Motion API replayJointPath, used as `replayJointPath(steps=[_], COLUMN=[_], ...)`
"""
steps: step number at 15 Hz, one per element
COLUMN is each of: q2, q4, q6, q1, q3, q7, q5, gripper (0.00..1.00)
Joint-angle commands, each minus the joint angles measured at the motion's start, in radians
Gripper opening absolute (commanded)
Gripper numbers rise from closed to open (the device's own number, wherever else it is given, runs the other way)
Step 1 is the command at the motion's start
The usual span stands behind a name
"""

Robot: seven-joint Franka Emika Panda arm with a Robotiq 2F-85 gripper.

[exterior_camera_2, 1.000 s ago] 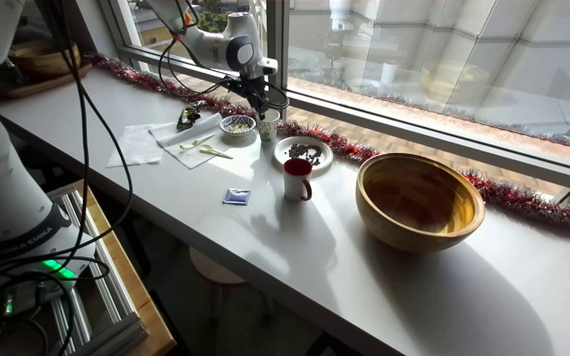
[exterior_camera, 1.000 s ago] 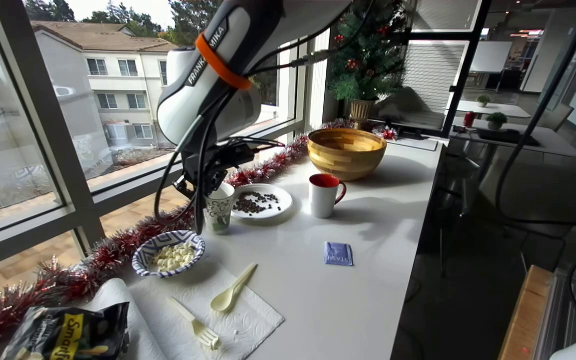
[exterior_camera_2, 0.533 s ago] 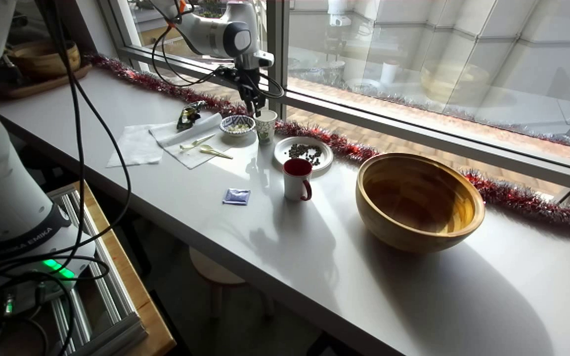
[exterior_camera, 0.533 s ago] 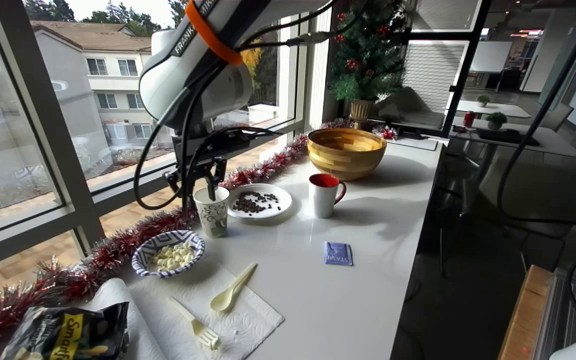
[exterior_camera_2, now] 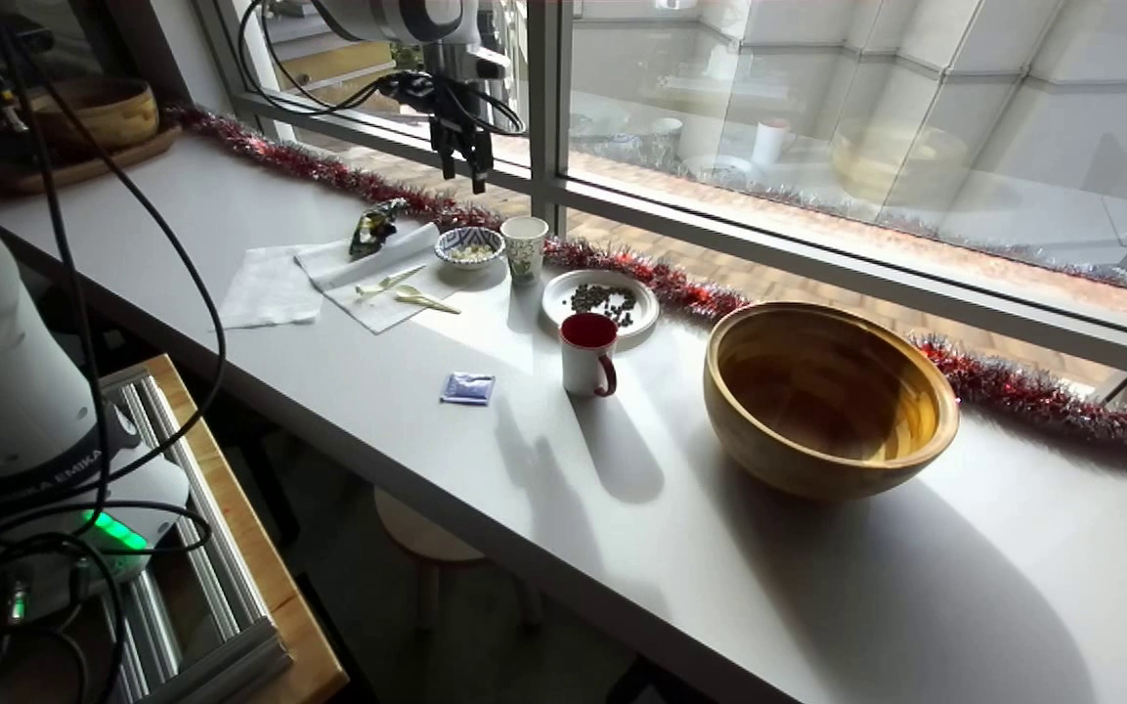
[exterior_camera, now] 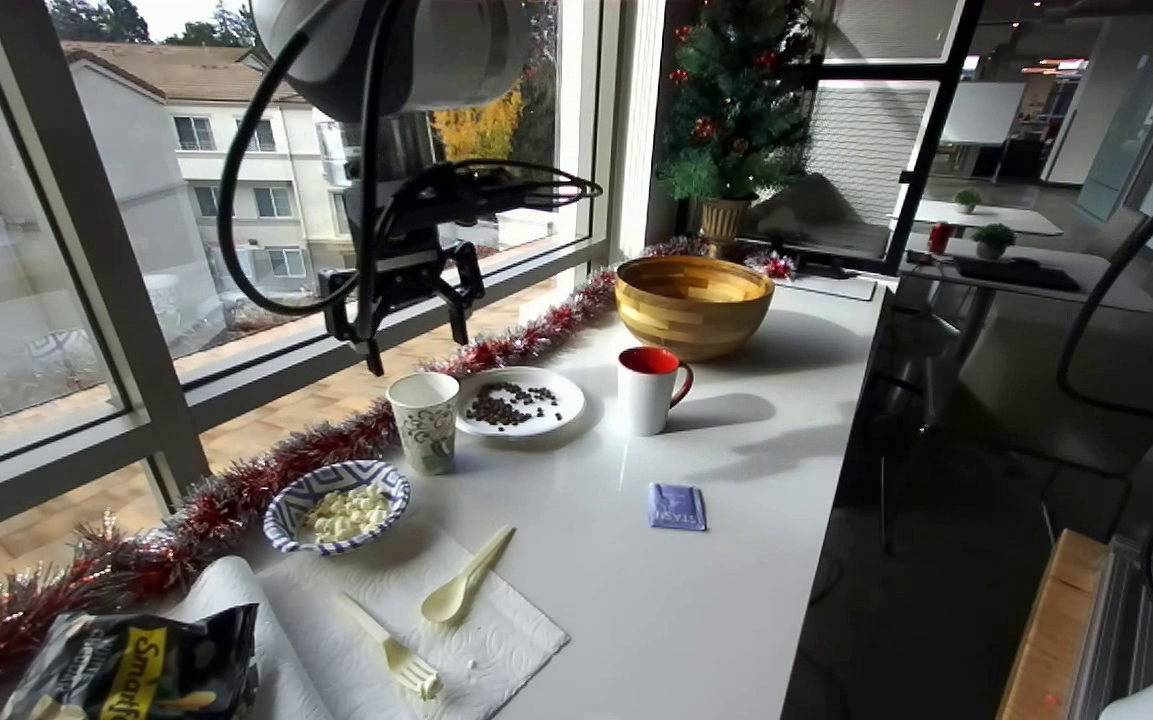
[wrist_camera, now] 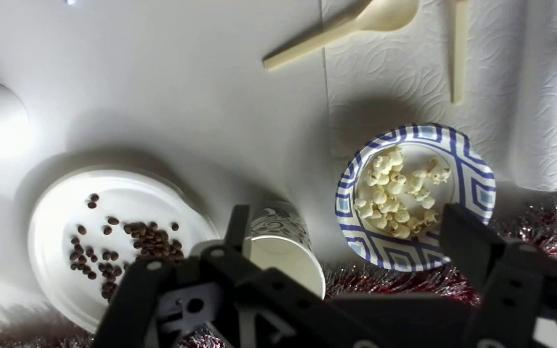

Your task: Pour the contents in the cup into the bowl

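Note:
The cup (exterior_camera: pixel 428 428), pale paper with a leafy print, stands upright on the table beside the bowl (exterior_camera: pixel 286 512). In the wrist view, the visible inside of the cup (wrist_camera: pixel 285 263) looks bare. The white bowl with a blue patterned rim (wrist_camera: pixel 478 188) holds popcorn (wrist_camera: pixel 389 203). My gripper (exterior_camera: pixel 418 350) hangs in the air above and towards the bowl from the cup, touching nothing. Its fingers stand wide apart in the wrist view, one overlapping the cup's edge and one overlapping the bowl, and nothing is between them.
A white plate with dark beans (exterior_camera: pixel 566 408), a red-lined mug (exterior_camera: pixel 644 400) and a large wooden bowl (exterior_camera: pixel 696 325) stand further along. A tea packet (exterior_camera: pixel 677 507), spoon (exterior_camera: pixel 448 602), fork (exterior_camera: pixel 406 670) and snack bag (exterior_camera: pixel 136 665) lie around. Tinsel (exterior_camera: pixel 286 475) runs along the window.
The gripper has let go of the cup's rim, opened wide and risen well above it. The cup has settled upright, slightly closer to the bowl.

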Motion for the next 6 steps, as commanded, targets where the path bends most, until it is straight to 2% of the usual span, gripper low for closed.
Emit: replayJointPath(steps=[1,2,3,6], q2=[-0.204,-0.25,-0.123,-0.215], q4=[-0.241,-0.291,-0.142,-0.239], q6=[0.05,0.059,0.013,0.024], q1=[-0.062,-0.099,-0.072,-0.111], q3=[0.041,0.065,0.055,0.076], q7=[-0.044,-0.122,-0.036,-0.091], q5=[-0.002,0.048,-0.004,0.012], gripper=[1.0,1.0,1.0,1.0])
